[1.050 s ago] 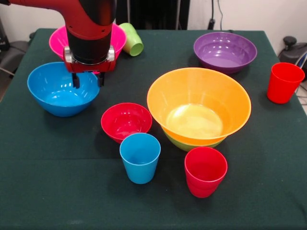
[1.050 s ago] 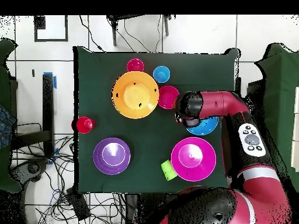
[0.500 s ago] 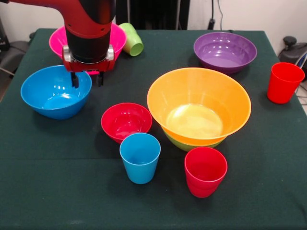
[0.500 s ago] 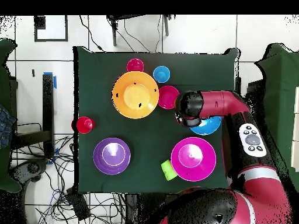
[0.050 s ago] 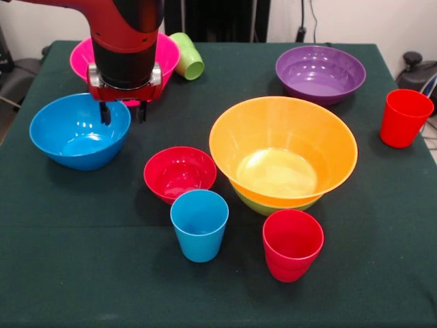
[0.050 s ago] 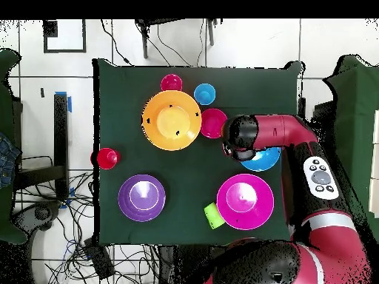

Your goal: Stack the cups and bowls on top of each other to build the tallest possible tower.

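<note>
The tower is barely begun. The orange bowl (image 5: 283, 147) sits nested in the lime green bowl (image 5: 273, 203), only a sliver of green showing beneath its near side, and that two-bowl pile is all that is stacked so far. Everything else stands loose on the green table (image 5: 82, 273).

Taking the orange bowl as landmark in the front view: the small red bowl (image 5: 179, 173) lies just beside it to the left, the sky blue cup (image 5: 199, 225) and a red cup (image 5: 292, 244) stand near its front edge, and the purple bowl (image 5: 320, 73) sits behind it to the right. A second red cup (image 5: 405, 117) stands well off to the right. The blue bowl (image 5: 79, 130) is well apart to the left. The pink bowl (image 5: 102, 55) and the lime green cup (image 5: 187, 55), lying on its side, are far behind to the left.

So four bowls and all four cups are left to stack.

The gripper (image 5: 121, 114) hangs at the blue bowl's rear right rim, fingers somewhat apart, one tip inside the rim and the other outside. It appears to straddle the wall, but it does not pinch the rim.
</note>
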You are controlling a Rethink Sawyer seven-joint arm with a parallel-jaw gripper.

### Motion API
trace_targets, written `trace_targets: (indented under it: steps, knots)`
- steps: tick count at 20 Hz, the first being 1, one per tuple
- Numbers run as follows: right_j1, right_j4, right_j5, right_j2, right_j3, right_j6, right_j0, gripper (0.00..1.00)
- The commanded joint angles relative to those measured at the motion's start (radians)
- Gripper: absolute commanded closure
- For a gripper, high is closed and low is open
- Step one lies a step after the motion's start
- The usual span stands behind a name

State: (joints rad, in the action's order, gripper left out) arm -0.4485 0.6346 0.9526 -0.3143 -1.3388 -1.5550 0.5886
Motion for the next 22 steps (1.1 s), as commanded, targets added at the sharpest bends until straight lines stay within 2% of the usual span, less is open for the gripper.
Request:
trace_targets:
  steps: [1,16,22]
  knots:
    - [0.071,0.071,-0.062,-0.023,0.026,0.116,-0.010,0.00]
    - [0.143,0.111,-0.135,0.000,0.067,0.089,-0.027,0.00]
    - [0.158,0.168,-0.133,0.047,0.101,0.101,-0.053,0.00]
